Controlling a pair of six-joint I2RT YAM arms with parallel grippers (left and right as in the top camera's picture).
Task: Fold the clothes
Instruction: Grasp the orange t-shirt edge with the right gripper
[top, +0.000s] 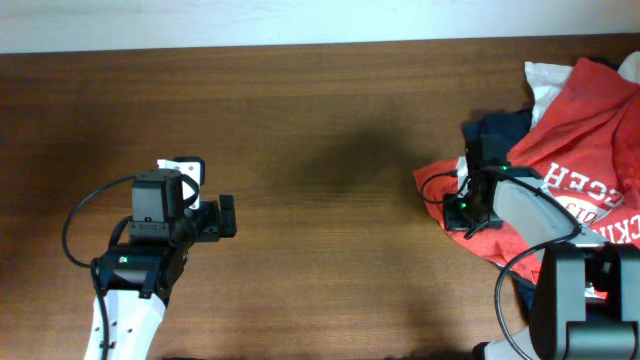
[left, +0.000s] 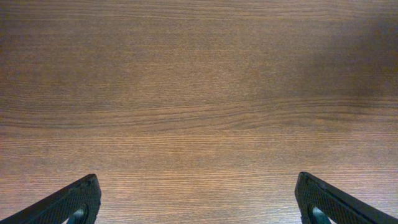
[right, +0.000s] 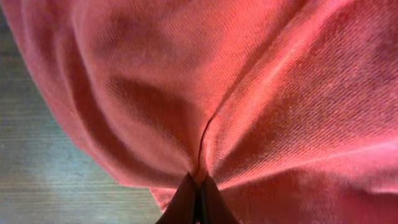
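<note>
The clothes lie heaped at the table's right edge. An orange-red T-shirt with white lettering lies on top. A white T-shirt and a dark navy garment show behind it. My right gripper sits at the heap's left edge, shut on a pinched fold of the orange-red T-shirt, whose cloth fans out from the closed tips of the gripper. My left gripper hovers over bare wood at the left, far from the clothes. In the left wrist view this gripper is open, with nothing between its fingers.
The brown wooden table stretches between the two arms. Its far edge runs along the top of the overhead view. A black cable loops beside the left arm, and another cable curves by the right arm's base.
</note>
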